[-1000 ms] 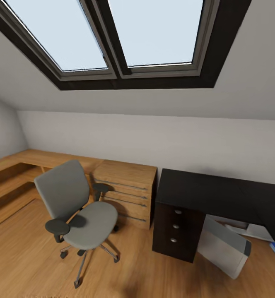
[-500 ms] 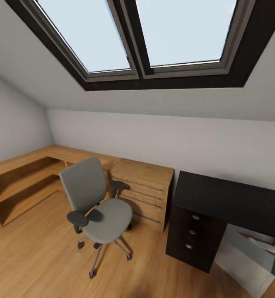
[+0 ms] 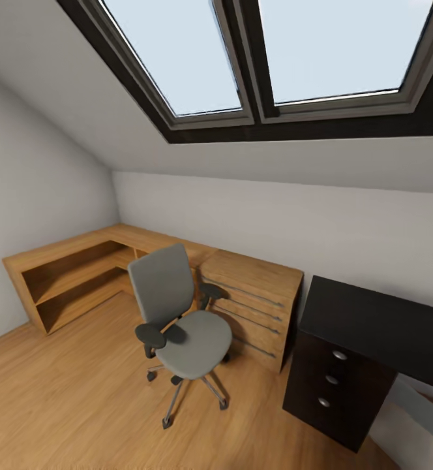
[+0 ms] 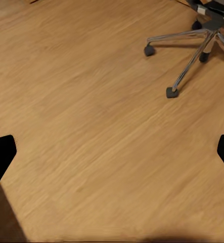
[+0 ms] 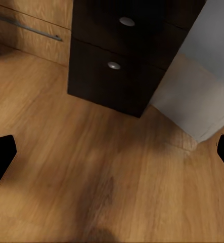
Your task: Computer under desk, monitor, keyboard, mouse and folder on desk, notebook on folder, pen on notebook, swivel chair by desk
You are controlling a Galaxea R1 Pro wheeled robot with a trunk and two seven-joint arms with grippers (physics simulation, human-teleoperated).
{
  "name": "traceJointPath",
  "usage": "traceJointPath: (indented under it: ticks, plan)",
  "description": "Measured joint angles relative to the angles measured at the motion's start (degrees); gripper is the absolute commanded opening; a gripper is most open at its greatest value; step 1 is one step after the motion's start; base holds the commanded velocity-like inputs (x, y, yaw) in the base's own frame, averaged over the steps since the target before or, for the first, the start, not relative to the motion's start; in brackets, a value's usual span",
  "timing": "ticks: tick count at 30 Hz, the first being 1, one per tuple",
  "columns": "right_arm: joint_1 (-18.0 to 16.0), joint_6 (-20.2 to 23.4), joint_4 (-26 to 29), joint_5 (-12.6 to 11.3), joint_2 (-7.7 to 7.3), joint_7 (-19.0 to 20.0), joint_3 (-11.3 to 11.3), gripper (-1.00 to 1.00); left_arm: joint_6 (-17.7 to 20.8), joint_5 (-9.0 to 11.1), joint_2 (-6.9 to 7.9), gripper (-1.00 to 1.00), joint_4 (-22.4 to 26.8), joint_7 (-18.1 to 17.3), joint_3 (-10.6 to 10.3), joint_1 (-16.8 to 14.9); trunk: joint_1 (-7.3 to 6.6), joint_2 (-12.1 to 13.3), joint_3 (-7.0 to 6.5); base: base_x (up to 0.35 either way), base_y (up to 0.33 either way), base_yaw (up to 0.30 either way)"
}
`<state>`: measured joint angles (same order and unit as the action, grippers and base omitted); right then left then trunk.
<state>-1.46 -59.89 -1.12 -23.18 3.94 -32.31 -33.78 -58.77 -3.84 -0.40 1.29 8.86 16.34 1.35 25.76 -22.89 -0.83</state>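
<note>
— Where is the swivel chair (image 3: 177, 320)?

— On the wooden floor (image 3: 66, 398), left of centre, its grey back toward the far left and its seat bare. It stands just in front of the light wooden dresser (image 3: 259, 303), apart from the desk (image 3: 373, 326). The left wrist view catches its chrome star base and casters (image 4: 192, 45).

— And the desk?

— At the right, against the far wall: a glossy black surface with nothing showing on the part in sight, and a block of round-knobbed black drawers (image 3: 330, 378) at its left end. The dresser sits right beside that end.

— The computer?

— A pale grey box (image 3: 418, 418) at the lower right, beneath the black surface and just right of the drawers. In the right wrist view the same grey case (image 5: 203, 86) rests on the floor against the drawer block.

— What about the jaws?

— The left gripper (image 4: 112, 152) hangs over bare floor, jaws released, holding nothing. The right gripper (image 5: 112, 154) is likewise spread wide and empty, above the floor in front of the drawers.

— Anything else?

— A low wooden shelf unit (image 3: 66, 281) along the left wall, and two skylights (image 3: 255, 59) overhead.
</note>
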Motion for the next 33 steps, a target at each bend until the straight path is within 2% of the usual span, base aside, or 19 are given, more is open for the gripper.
traceJointPath:
  ticks: [7, 33]
  plan:
    - [0.0, 0.0, -0.1, 0.0, -0.06, 0.0, 0.0, 1.0, 0.0, 0.0, -0.47, 1.0, 0.0, 0.0, -0.1, 0.0, 0.0, 0.0, -0.06, 0.0, 0.0, 0.291]
    - [0.0, 0.0, 0.0, -0.1, -0.26, 0.0, 0.0, 1.0, 0.0, 0.0, -0.54, 1.0, 0.0, 0.0, -0.1, 0.0, 0.0, 0.0, -0.59, 0.0, 0.0, 0.291]
